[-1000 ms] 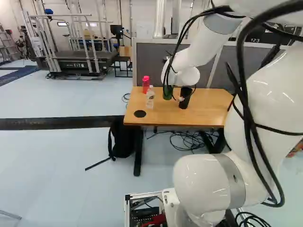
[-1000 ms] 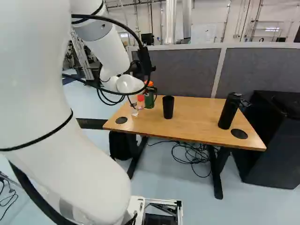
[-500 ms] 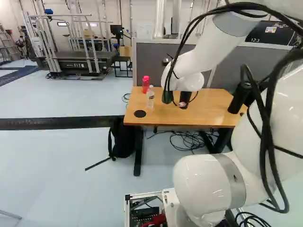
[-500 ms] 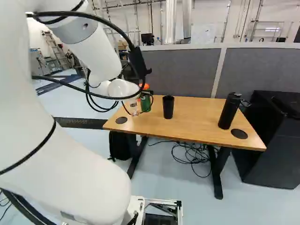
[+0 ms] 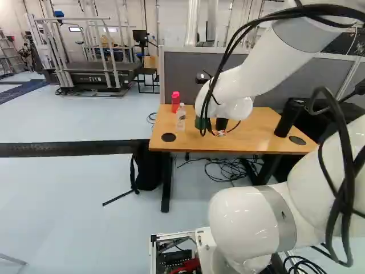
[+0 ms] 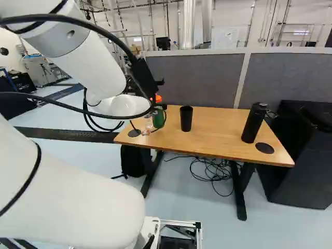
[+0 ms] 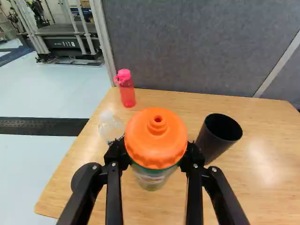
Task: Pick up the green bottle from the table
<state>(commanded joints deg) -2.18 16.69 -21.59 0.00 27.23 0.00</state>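
Observation:
In the right base view my gripper (image 6: pixel 161 107) is partly hidden behind the white wrist, at the green bottle (image 6: pixel 158 119) over the left part of the wooden table (image 6: pixel 223 140). The wrist view has the gripper (image 7: pixel 157 152) shut on the bottle, one finger on each side just below its orange cap (image 7: pixel 157 133). A bit of its green body (image 5: pixel 200 123) shows beneath the wrist in the left base view. Whether its bottom touches the table, I cannot tell.
A black cup (image 7: pixel 219 136) stands close beside the held bottle, a clear bottle (image 7: pixel 110 126) on its other side, a pink bottle (image 7: pixel 127 93) farther back. A black flask (image 6: pixel 253 123) stands near the table's right end. Behind rises a grey partition (image 6: pixel 290 78).
The arm has drawn back toward the base, and the green bottle has shifted over the table with the gripper. Cup, clear bottle and base have stayed put.

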